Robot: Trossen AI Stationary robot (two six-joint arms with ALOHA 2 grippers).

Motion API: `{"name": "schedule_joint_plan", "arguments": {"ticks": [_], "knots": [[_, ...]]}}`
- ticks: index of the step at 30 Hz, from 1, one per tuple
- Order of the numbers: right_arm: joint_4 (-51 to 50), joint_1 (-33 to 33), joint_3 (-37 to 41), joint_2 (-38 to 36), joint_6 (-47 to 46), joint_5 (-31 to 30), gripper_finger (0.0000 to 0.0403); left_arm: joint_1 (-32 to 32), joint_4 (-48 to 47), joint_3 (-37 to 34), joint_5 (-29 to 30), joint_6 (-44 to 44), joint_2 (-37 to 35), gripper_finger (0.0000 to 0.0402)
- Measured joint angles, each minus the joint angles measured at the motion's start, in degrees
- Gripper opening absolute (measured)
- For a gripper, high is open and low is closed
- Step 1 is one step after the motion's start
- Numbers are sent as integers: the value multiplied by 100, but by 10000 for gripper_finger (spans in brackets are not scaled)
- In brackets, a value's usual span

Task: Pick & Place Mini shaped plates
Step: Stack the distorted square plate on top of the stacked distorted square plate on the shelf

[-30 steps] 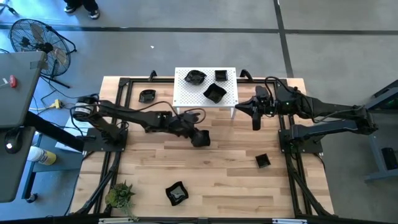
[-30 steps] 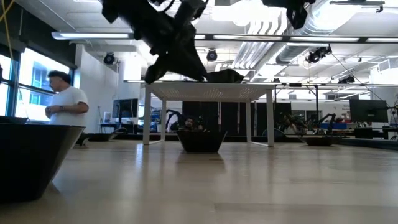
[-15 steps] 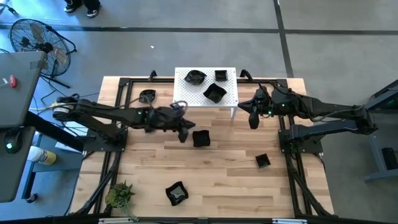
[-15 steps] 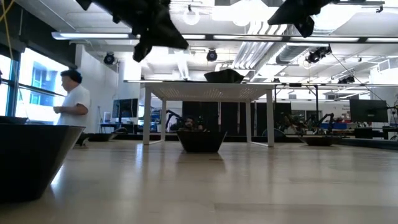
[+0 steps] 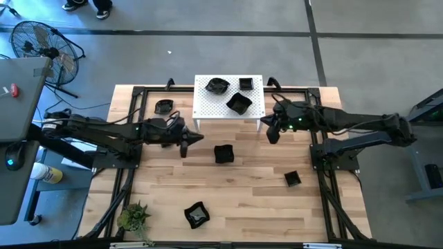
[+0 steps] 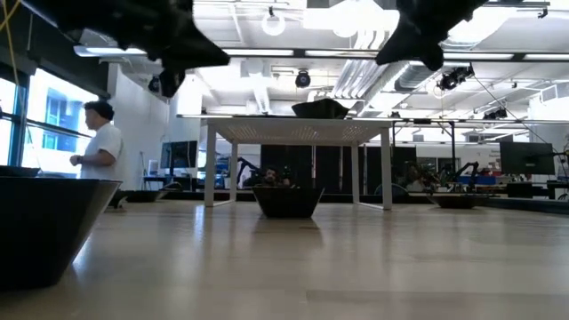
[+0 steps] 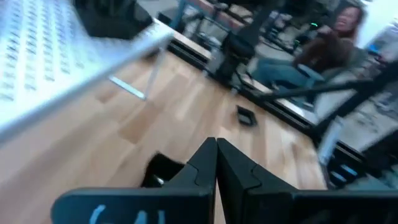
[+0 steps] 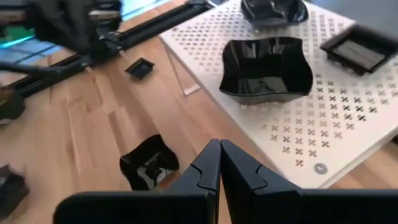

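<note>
Currently: both my claws pressed shut and empty above the bench, plates scattered.

Item, left claw (image 5: 199,137): fingers together, nothing held, hanging near the rack's (image 5: 208,107) front left leg. Item, right claw (image 5: 271,135): likewise closed and empty, off the rack's front right corner. Item, nearest plate (image 5: 223,153): squarish, mid-bench in front of the rack, sitting slightly askew to the bench edges, no real long axis that I can see. Three plates (image 5: 239,103) on the rack; others near the bench's back left edge (image 5: 163,106), right side (image 5: 293,179) and front edge (image 5: 196,215). Risks, as I judge: descending shut would shove the glossy plate away; swinging low could clip the rack's leg or edge.
</note>
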State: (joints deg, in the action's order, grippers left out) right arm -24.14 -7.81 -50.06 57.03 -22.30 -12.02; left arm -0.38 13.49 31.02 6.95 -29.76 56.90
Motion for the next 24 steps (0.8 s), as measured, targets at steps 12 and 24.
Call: {"name": "schedule_joint_plan", "arguments": {"ticks": [12, 24], "knots": [[226, 517, -2, 455, -1593, -58, 16, 7, -44, -394, 28, 762, -1015, 1], [-213, 1597, -13, 1756, -3101, -345, 87, -1, -114, -628, -24, 985, -1082, 1]]}}
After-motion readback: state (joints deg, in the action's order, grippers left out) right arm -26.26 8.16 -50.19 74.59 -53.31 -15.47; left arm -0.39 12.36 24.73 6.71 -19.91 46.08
